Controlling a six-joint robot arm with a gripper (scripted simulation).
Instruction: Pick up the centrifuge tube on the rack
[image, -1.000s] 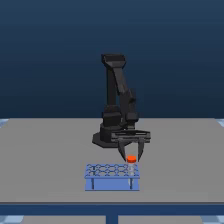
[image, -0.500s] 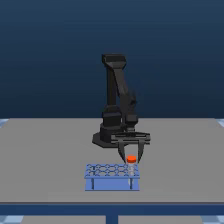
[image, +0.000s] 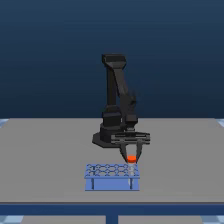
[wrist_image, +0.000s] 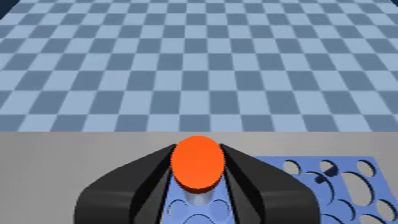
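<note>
Orange-red cap (wrist_image: 197, 162); blue rack (image: 112, 176); black gripper (image: 131, 159); blue-checkered floor (wrist_image: 199, 60)

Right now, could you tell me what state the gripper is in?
Gripper: closed on the centrifuge tube by its orange cap, above the rack.

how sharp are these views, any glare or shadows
Exterior view: soft and blurry, the rack holes smeared, no glare, no clear cast shadows. Wrist view: crisper, flat even light; the orange cap and dark fingers look stretched up close.
</note>
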